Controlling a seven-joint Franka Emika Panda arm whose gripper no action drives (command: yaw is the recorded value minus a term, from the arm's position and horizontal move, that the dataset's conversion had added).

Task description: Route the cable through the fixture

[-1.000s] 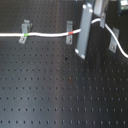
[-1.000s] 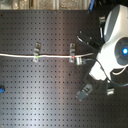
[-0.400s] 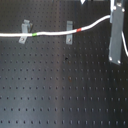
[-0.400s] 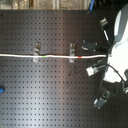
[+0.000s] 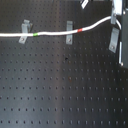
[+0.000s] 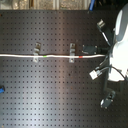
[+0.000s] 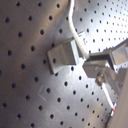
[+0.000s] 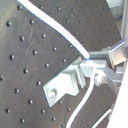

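**Gripping the cable past the second clip**

Pinching the cable (image 8: 55, 27) between its fingers, the gripper (image 8: 91, 64) sat close above a metal bracket (image 8: 62, 87) bolted to the perforated board (image 8: 25, 75) in the second wrist view; the white cord ran straight into the closed fingertips and a further length trailed away below them. In the first wrist view the same bracket (image 7: 64, 54) lay just beside the fingers, with the cord rising from it.

Outward from there, in the first exterior view, the cable climbed from the clips up to the gripper (image 5: 116, 22) at the first exterior view's right edge. Its red band (image 5: 82, 30) lay just past the nearer clip (image 5: 69, 33), and its green band (image 5: 37, 35) just past the farther clip (image 5: 23, 31). Beyond that the cord ran off the first exterior view's left edge.

The second exterior view agreed: the cable (image 6: 55, 56) stretched in a nearly straight line across both clips.

By my reading, the cord already rested against both clips, but the routing did not look done yet. Whether it was truly seated inside each one was too small to tell. Seating it in the third clip, beside the gripper, and letting go appeared to be what remained.
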